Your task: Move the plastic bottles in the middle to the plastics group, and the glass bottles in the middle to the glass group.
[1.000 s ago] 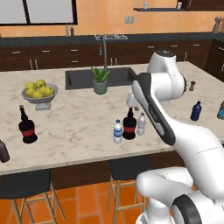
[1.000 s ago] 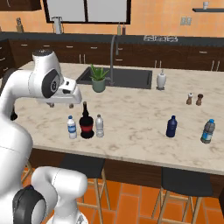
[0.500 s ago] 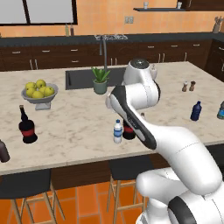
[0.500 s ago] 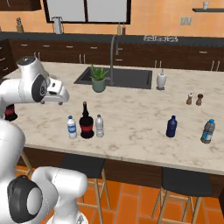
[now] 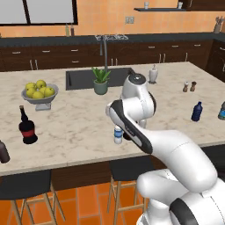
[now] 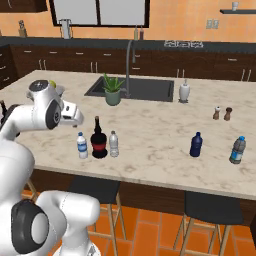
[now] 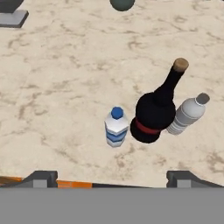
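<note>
while nothing is held, gripper point(image 7: 112, 176) spread wide above blue-label bottle point(image 7: 116, 127), black bottle point(image 7: 155, 112), grey-cap bottle point(image 7: 187, 113)

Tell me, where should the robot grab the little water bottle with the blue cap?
Probably around its label, coming from the open side. The blue-cap bottle stands upright on the counter, and the black bottle stands close on one side, so the fingers fit best from the free side. The gripper hangs above it.

Blue-labelled bottle point(image 7: 117, 127), black glass bottle point(image 7: 155, 111), grey-capped bottle point(image 7: 187, 113), upright, mid-counter row.
</note>
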### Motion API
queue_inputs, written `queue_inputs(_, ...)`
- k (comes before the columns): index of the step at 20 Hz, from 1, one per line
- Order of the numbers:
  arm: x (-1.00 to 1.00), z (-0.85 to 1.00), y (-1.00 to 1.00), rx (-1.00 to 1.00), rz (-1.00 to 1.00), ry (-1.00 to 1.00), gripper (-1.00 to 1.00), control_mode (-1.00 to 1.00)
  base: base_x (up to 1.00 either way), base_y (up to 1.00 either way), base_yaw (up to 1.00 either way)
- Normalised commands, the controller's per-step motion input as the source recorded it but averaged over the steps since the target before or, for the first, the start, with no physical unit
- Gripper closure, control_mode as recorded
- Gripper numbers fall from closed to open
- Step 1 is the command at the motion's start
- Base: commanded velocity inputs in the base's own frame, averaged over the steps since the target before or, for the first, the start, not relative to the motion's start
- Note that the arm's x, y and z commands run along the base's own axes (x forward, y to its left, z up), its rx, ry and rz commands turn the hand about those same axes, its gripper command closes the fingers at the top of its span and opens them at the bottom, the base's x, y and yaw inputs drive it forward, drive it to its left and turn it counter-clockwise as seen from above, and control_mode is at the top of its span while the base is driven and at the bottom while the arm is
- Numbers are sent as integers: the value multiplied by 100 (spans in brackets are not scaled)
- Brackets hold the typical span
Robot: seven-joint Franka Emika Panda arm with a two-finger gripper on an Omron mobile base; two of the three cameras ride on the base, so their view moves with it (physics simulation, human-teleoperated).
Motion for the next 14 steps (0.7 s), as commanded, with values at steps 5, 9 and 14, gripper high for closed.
queue_inputs(5,27,-32,-9,0,0,13,-100,-100,0,0,0)
queue_inputs(9,33,-43,0,0,0,10,-100,-100,0,0,0)
queue_inputs(14,23,-30,0,0,0,1,-100,-100,0,0,0)
